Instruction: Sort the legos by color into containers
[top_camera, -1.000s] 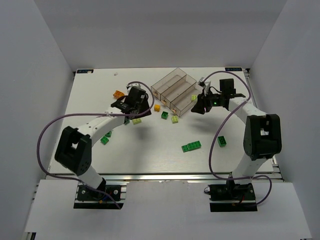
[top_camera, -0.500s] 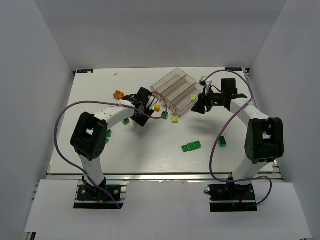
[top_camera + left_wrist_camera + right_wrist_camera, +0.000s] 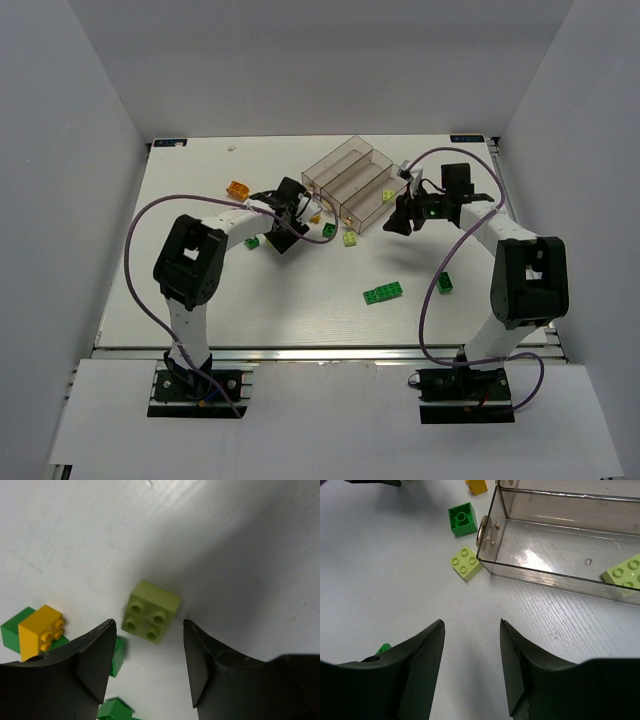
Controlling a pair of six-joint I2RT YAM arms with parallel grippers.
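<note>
— Where are the left jaws?
— Spread apart at mid-frame of the left wrist view, either side of a pale green brick (image 3: 151,611) on the desk (image 3: 225,540), a gap on each side.
— And the right jaws?
— Released and empty, over the desk below the clear tray (image 3: 545,574). Another pale brick (image 3: 623,572) lies inside it at the right edge.

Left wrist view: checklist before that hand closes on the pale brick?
1. left hand open: ok.
2. pale brick in line with the gap between the fingers: ok.
3. Hand low enough to clamp it: cannot tell.
4. orange brick apart from the pale brick: ok.
5. Finger path free of neighbours: cannot tell; a green brick sits close beside one finger.
6. right hand open and empty, away from this pick: ok.
</note>
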